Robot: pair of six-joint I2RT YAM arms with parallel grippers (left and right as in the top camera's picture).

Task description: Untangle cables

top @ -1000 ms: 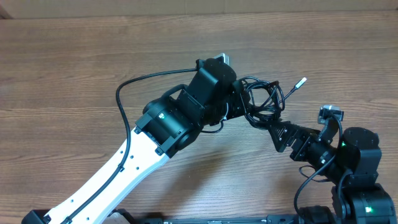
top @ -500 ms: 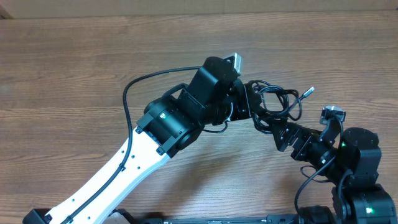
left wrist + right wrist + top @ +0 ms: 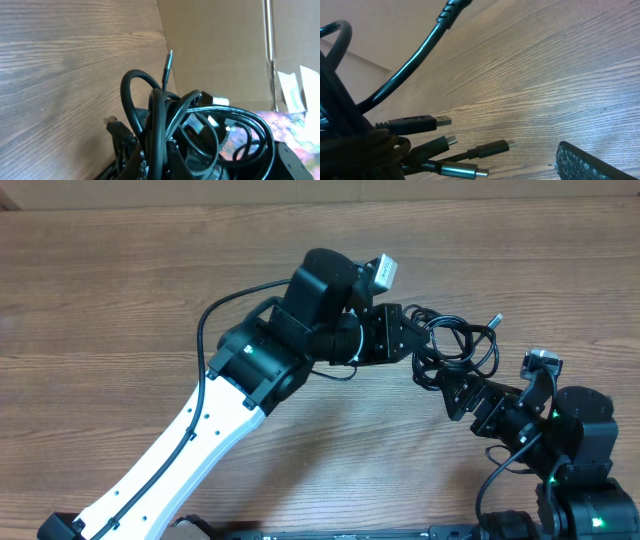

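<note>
The cables point(image 3: 462, 340) form a tangled bunch of thin black loops held off the wooden table point(image 3: 100, 300), with one metal-tipped plug point(image 3: 492, 322) sticking out to the upper right. My left gripper point(image 3: 420, 350) is shut on the bunch's left side; in the left wrist view the cables point(image 3: 165, 120) rise from between its jaws. My right gripper point(image 3: 447, 385) stands open just below the bunch. In the right wrist view several plugs point(image 3: 492, 148) hang at the left, apart from the one finger pad point(image 3: 585, 162) that shows.
The left arm's own thick black cable point(image 3: 205, 330) arcs over the table at its left. A cardboard wall point(image 3: 220, 45) stands at the table's far edge. The right arm's base point(image 3: 585, 440) fills the lower right corner.
My left gripper has carried the cable bunch to the right, over the right gripper's fingertips, and its wrist has turned. The right arm has barely moved.
</note>
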